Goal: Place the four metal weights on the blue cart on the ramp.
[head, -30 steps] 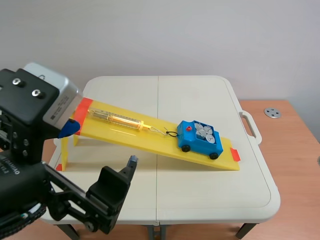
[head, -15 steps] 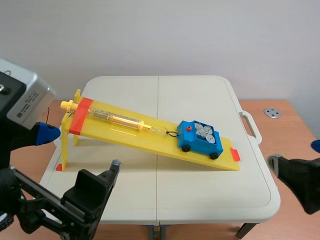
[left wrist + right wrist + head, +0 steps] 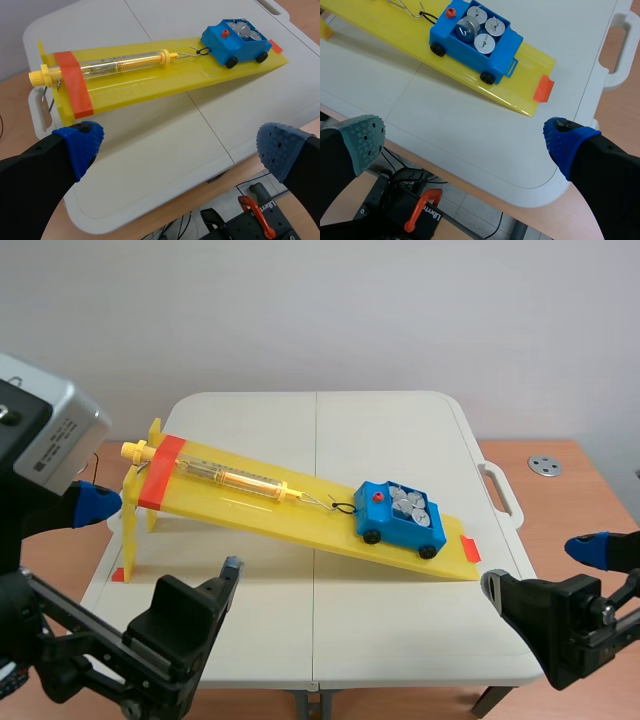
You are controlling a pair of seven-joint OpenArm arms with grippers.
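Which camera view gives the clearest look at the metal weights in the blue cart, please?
The right wrist view: it looks down into the blue cart, so all four metal weights show separately. The scene view shows them small and bunched together; the left wrist view shows them far ahead, partly hidden by the cart's wall.

Plain pale wall [image 3: 400, 310]; white folding table [image 3: 400, 620] atop brown wooden surface [image 3: 590, 490]

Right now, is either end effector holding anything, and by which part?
Nothing is held. The left end effector and right end effector are both open and empty; the metal weights sit in the blue cart on the ramp.
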